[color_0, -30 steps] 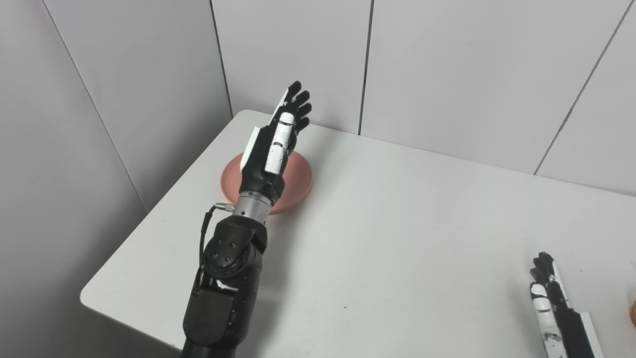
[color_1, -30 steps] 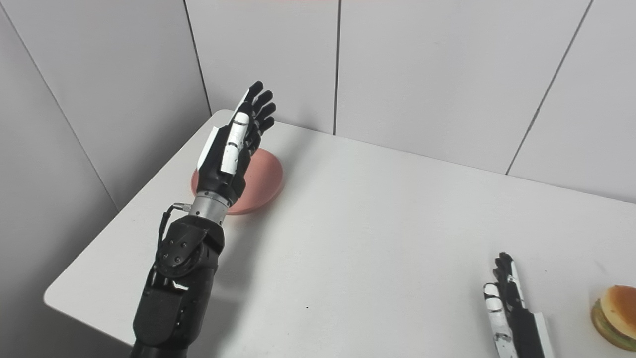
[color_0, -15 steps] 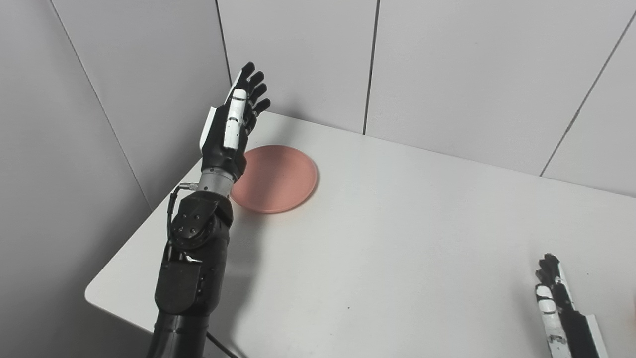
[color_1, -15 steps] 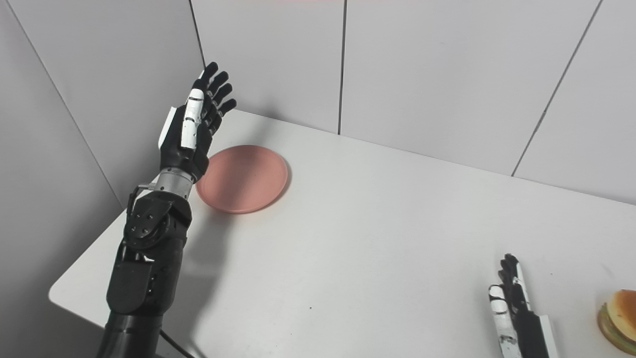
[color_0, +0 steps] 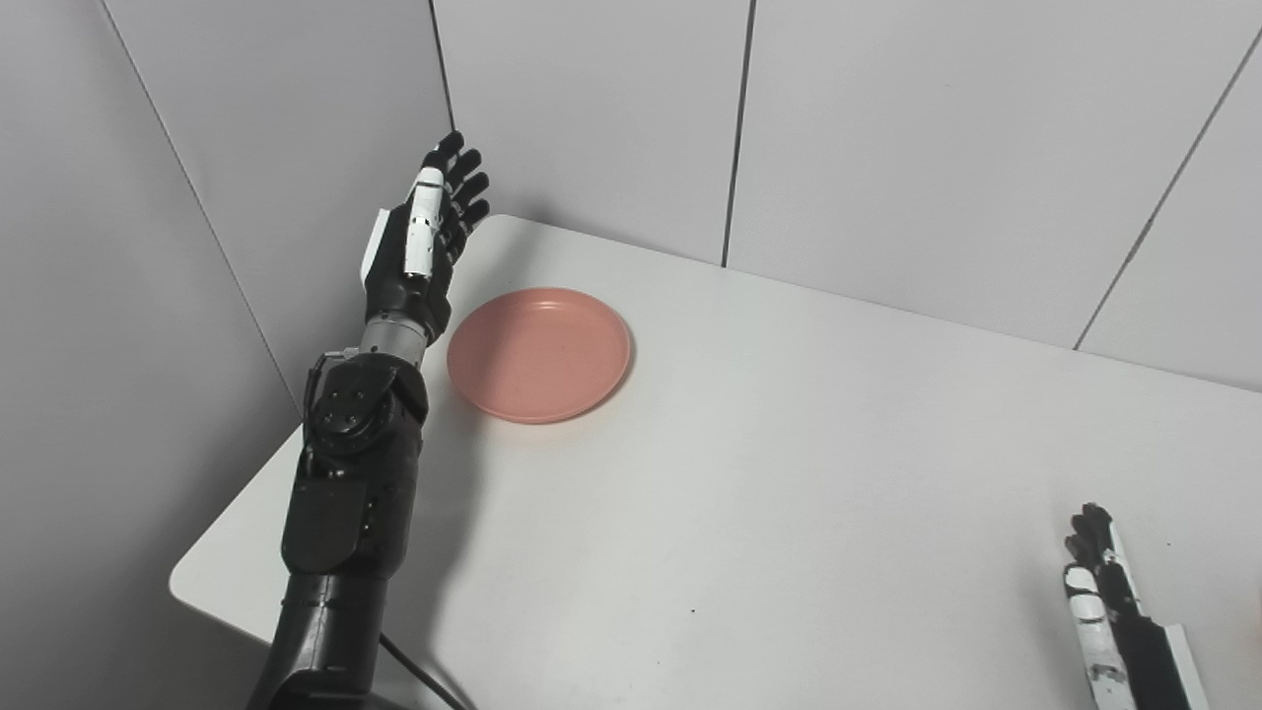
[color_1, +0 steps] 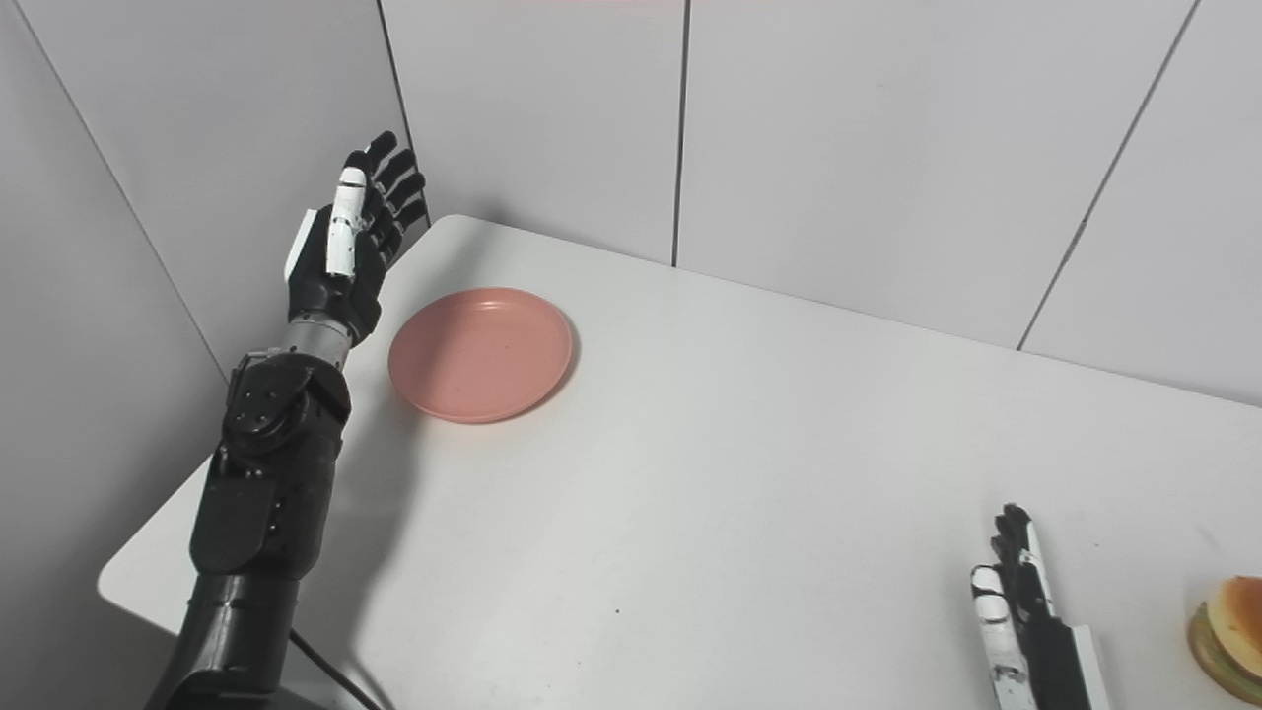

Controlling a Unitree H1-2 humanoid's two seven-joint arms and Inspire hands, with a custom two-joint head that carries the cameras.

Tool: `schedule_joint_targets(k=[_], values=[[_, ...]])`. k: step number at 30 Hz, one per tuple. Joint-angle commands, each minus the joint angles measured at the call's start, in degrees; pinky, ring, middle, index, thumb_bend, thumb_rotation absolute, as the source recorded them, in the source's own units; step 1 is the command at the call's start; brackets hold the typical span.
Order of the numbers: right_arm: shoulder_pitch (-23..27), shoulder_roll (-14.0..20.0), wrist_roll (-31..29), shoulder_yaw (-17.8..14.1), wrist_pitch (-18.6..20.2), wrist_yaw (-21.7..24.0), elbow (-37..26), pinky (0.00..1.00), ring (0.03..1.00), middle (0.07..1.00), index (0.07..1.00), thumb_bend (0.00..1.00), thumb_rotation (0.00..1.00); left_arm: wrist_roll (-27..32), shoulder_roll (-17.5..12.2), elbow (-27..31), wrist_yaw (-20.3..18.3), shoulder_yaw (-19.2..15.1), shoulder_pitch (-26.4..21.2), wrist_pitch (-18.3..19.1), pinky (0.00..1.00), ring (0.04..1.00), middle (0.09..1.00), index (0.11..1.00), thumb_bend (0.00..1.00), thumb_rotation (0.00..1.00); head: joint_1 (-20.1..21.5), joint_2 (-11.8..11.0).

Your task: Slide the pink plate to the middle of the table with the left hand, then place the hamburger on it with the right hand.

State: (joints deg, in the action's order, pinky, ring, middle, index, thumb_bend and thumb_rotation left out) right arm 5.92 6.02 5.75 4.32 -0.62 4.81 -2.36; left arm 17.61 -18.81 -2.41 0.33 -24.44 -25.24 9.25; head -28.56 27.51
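While both hands keep fingers apart, nothing touches the pink plate.

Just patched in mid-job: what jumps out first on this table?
The left hand, open and raised edge-on at the table's far left corner, stands just left of the pink plate, not touching it. Near the front right edge, the right hand waits open beside the hamburger.

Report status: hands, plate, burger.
Left hand open, raised left of pink plate. Right hand open, resting near hamburger. Path clear.
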Motion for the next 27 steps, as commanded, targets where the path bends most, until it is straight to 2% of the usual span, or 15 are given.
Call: schedule_joint_targets(k=[1, 6, 13, 27], values=[[-0.5, 0.3, 0.2, 0.1, -0.8, 0.1, 0.6, 1.0, 1.0, 1.0, 1.0, 0.2, 1.0, 0.9, -2.3, -0.7, -0.1, -1.0, -2.3, -2.8, 0.91, 0.912, 0.914, 0.906, 0.41, 1.0, 0.0, 0.1], [-0.4, 0.5, -0.3, 0.0, -1.7, 0.4, 1.0, 1.0, 1.0, 1.0, 1.0, 0.2, 1.0, 1.8, -3.0, -3.4, 0.0, -2.0, -2.9, -3.3, 0.91, 0.922, 0.924, 0.909, 0.4, 1.0, 0.0, 0.2], [-0.4, 0.5, 0.3, 0.1, -0.6, 0.1, 0.4, 1.0, 1.0, 1.0, 1.0, 0.21, 1.0, 3.4, -3.8, -8.3, -0.2, -3.2, -3.6, -4.6, 0.9, 0.918, 0.92, 0.909, 0.39, 1.0, -0.2, 0.2], [-0.6, 0.6, -0.4, -0.1, -0.6, 0.4, -0.1, 1.0, 1.0, 1.0, 1.0, 0.19, 1.0, 4.2, -4.7, -14.3, 0.0, -3.6, -4.1, -5.0, 0.92, 0.911, 0.913, 0.9, 0.36, 1.0, -0.4, 0.6]])
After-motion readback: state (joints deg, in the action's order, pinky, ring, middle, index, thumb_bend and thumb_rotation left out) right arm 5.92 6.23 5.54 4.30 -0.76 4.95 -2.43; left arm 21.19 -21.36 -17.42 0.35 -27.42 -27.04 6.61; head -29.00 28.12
